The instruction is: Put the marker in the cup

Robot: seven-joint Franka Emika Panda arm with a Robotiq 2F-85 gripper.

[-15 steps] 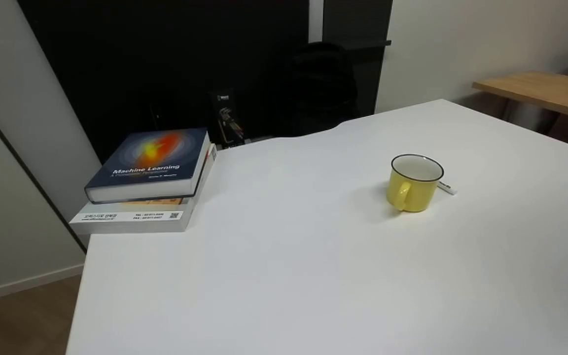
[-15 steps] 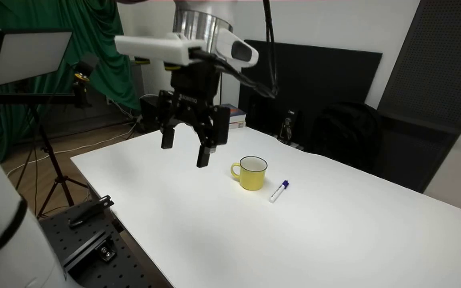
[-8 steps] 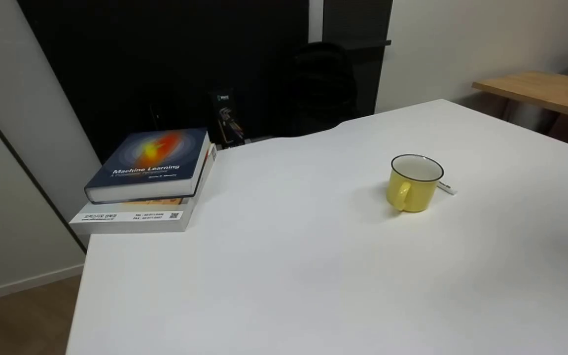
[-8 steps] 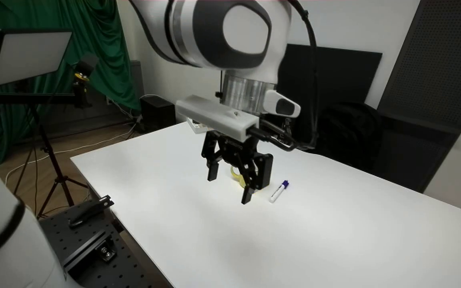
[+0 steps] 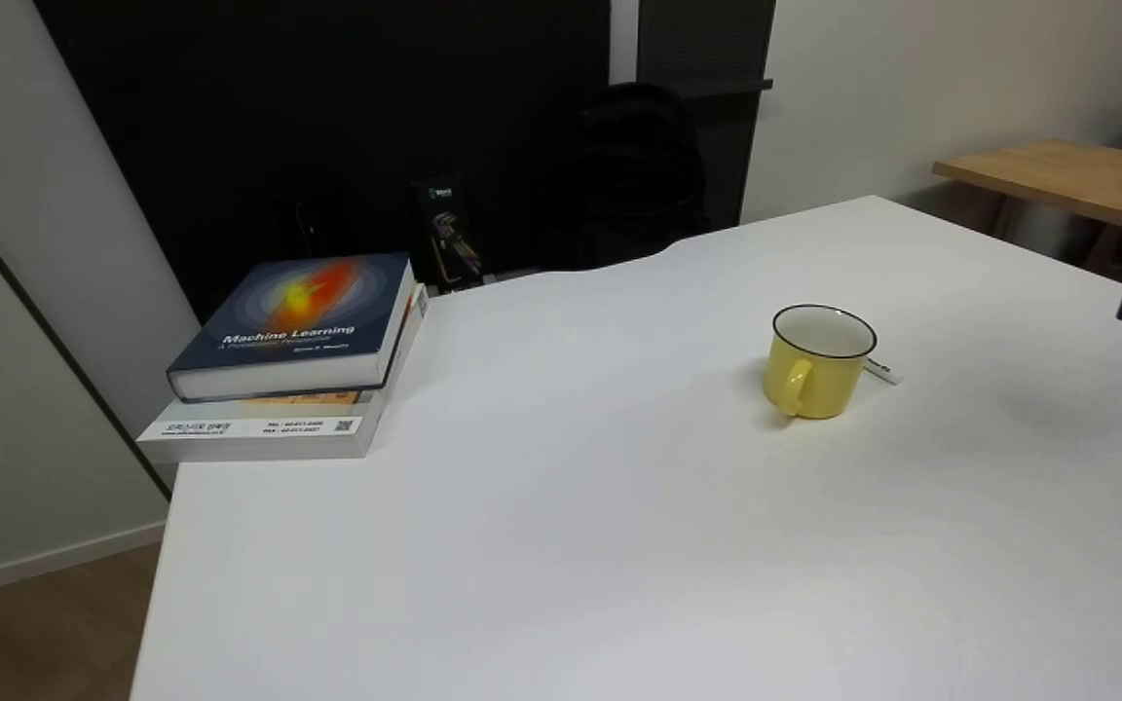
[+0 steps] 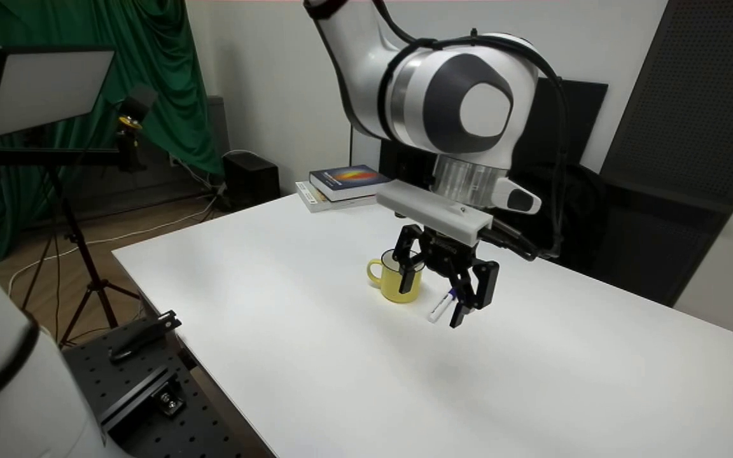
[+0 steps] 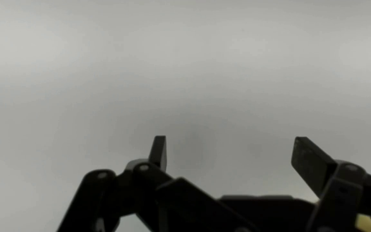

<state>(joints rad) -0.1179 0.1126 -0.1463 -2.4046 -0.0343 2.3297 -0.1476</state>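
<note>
The yellow cup point(image 5: 809, 385) stands upright on the white table, and it also shows in an exterior view point(image 6: 392, 289) partly behind a gripper finger. The white marker point(image 6: 440, 308) with a blue cap lies on the table beside the cup; in an exterior view its end point(image 5: 884, 371) shows behind the cup. My gripper point(image 6: 431, 304) is open and empty above the table, in front of cup and marker in that view. The wrist view shows its spread fingers point(image 7: 230, 145) over bare table. A yellow patch of the cup point(image 7: 366, 223) shows at the lower right there; the marker is out of that view.
Two stacked books point(image 5: 298, 326) lie at a corner of the white table point(image 5: 522, 545); they also show in an exterior view point(image 6: 350, 183). A dark perforated plate with metal parts point(image 6: 150, 394) is beside the table near the robot. A light panel point(image 6: 51, 92) stands beyond.
The arm has moved across the table past the cup towards the marker and come lower, fingers still open. A finger has entered an exterior view at its right edge. Cup and marker have not moved.
</note>
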